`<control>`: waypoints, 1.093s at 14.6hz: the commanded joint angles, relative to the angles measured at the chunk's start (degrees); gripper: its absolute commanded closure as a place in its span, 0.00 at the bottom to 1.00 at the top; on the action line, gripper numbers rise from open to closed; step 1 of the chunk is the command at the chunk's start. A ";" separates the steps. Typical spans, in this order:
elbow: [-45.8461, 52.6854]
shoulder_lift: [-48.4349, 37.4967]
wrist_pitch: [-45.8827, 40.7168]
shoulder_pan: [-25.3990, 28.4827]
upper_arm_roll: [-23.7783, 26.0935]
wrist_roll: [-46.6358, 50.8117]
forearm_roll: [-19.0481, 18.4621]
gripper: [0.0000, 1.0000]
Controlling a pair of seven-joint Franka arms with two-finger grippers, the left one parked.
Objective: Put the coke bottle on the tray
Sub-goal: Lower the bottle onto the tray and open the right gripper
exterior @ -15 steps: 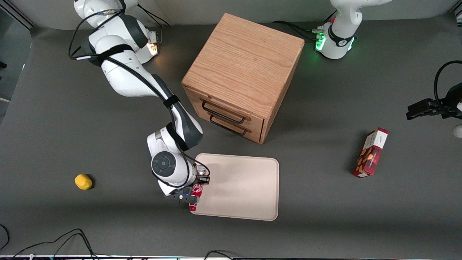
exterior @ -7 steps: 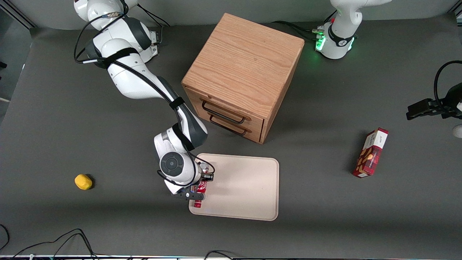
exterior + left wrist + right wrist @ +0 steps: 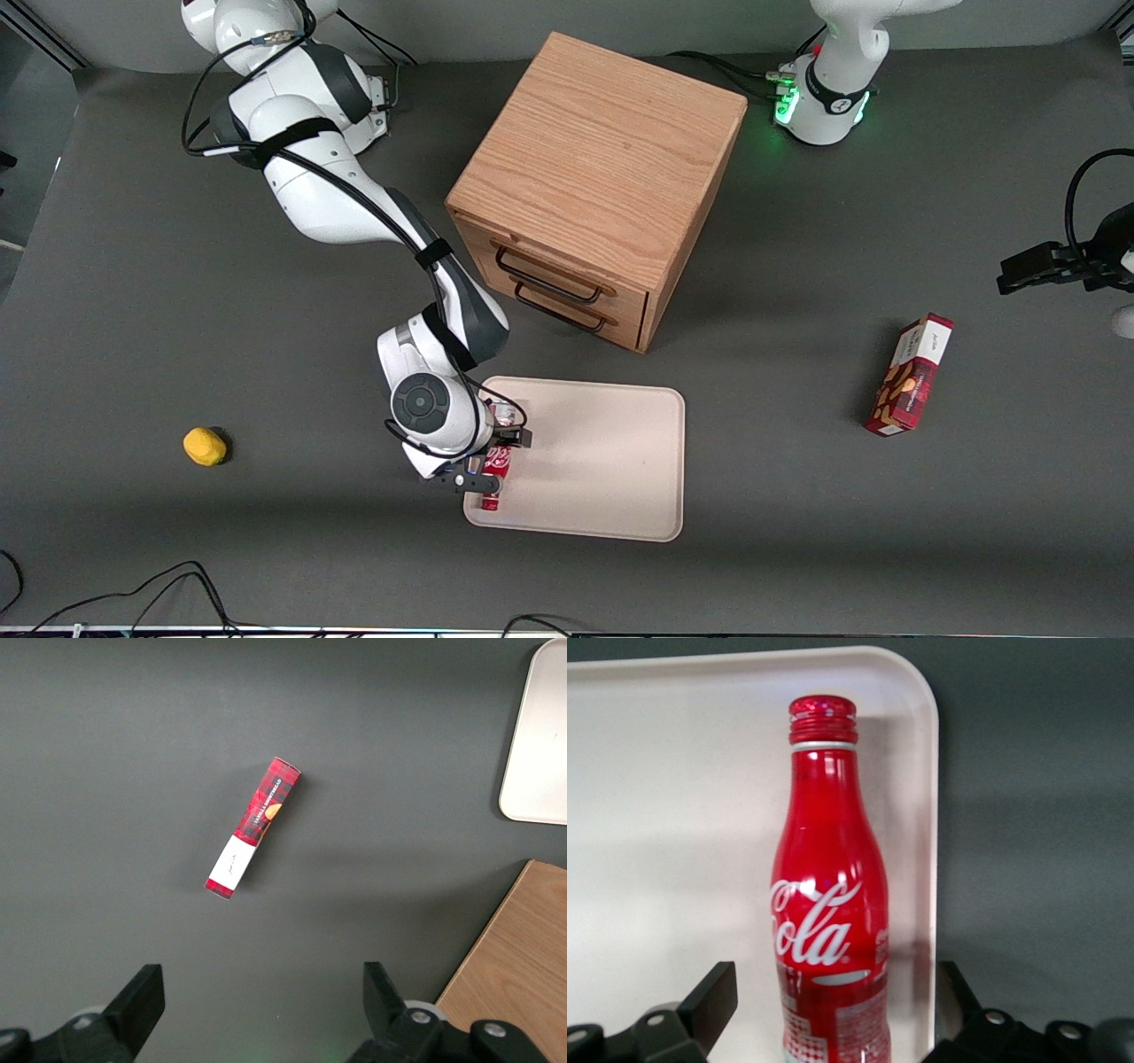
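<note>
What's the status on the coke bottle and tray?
Gripper open, straddling coke bottle. Bottle lies on tray, by its rim at the working arm's end. Nothing else on tray.

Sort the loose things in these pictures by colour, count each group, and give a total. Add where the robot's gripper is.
Red: 2, the coke bottle and the snack box
Cream: 1, the tray
Yellow: 1, the lemon-like object
Wood brown: 1, the drawer cabinet
Total: 5
The gripper is over the tray's corner, fingers open beside the lying bottle.
</note>
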 commanded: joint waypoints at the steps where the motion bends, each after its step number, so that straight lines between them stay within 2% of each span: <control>1: 1.86 1.04 0.29 0.58 -0.71 -0.91 0.06 0.00; 16: 1.86 -0.01 -0.32 -0.04 -0.62 -0.30 0.24 0.00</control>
